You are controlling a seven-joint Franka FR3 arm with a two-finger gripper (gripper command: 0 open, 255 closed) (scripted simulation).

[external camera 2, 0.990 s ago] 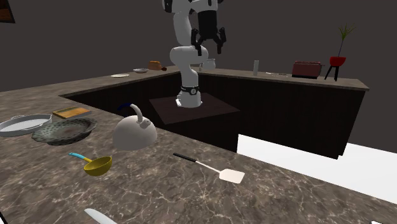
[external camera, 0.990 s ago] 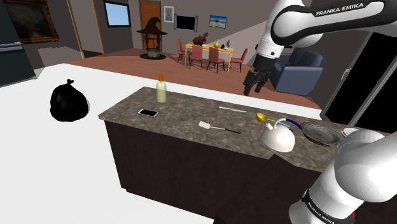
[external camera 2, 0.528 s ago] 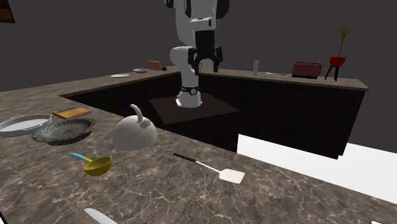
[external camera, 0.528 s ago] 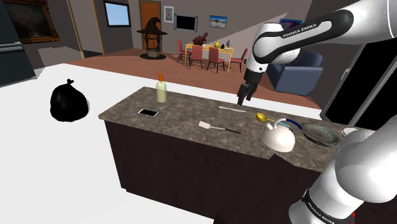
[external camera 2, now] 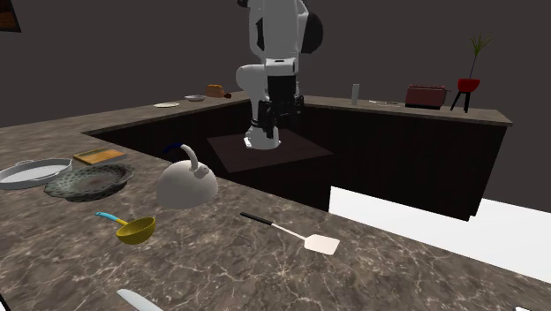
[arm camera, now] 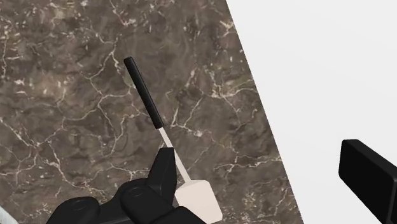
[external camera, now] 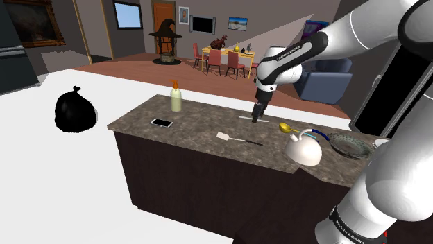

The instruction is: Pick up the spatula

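The spatula (external camera: 236, 139) lies flat on the dark marble counter (external camera: 194, 121), with a white blade and a thin black handle. My black gripper (external camera: 255, 118) hangs well above the counter, on the near side of the spatula in the shoulder view. From the second exterior view the spatula (external camera 2: 292, 233) is near the front, and the gripper (external camera 2: 275, 113) is well behind it. In the wrist view the spatula (arm camera: 147, 100) lies below the hand, its blade beside one of the fingers (arm camera: 163, 176). The gripper (arm camera: 257, 159) is open and holds nothing.
A white kettle (external camera: 304, 149), a yellow ladle (external camera: 286, 127) and a patterned dish (external camera: 350, 145) sit toward the stand. A knife (external camera: 253, 118) lies beyond the spatula in the shoulder view. A phone (external camera: 162, 123) and a bottle (external camera: 176, 97) stand at the counter's far end, by the edge over the white floor (arm camera: 331, 76).
The gripper has come down and toward the shoulder view's left, from high above the counter to lower, but still well above it. Nothing on the counter has moved.
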